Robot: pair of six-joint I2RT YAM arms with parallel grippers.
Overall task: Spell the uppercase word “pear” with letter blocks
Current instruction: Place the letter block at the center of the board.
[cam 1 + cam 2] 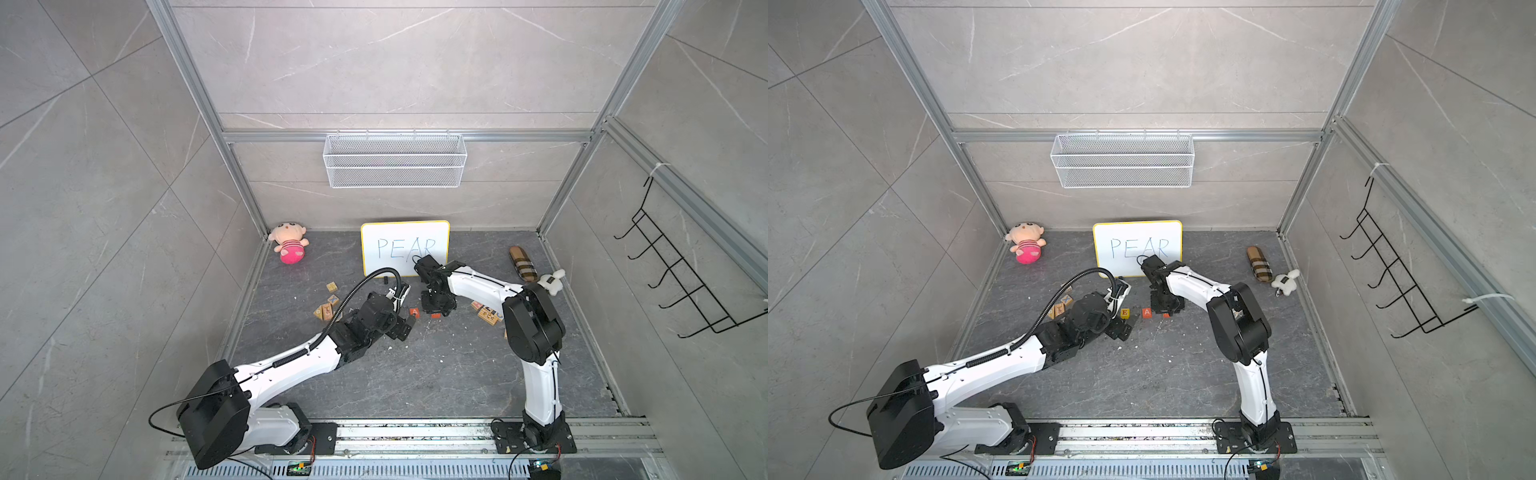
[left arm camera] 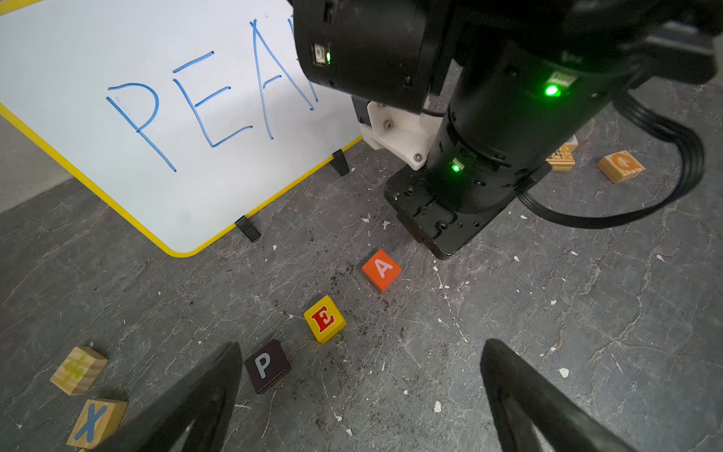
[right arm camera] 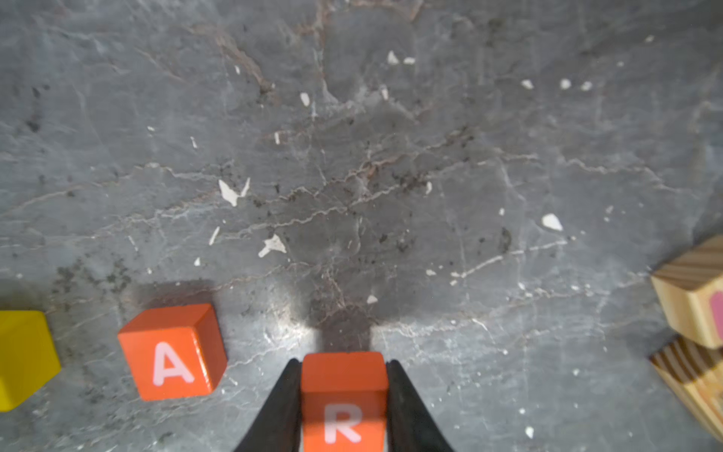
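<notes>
The right hand (image 3: 343, 366) clamps R (image 3: 344, 411) just beside A (image 3: 172, 352), apparently to finish the row after P (image 2: 267, 366) and E (image 2: 324, 319); the left hand (image 2: 362, 348) is wide and empty.

I see white shells and black round joints on the left arm (image 1: 282, 378) and the right arm (image 1: 478, 284). A black ribbed cable hose (image 1: 291, 358) lies along the left one. The right wrist carries green lights (image 2: 551, 90) and a white bracket (image 2: 395, 133) with screws. The left gripper (image 2: 362, 342) has black tapered fingers.
</notes>
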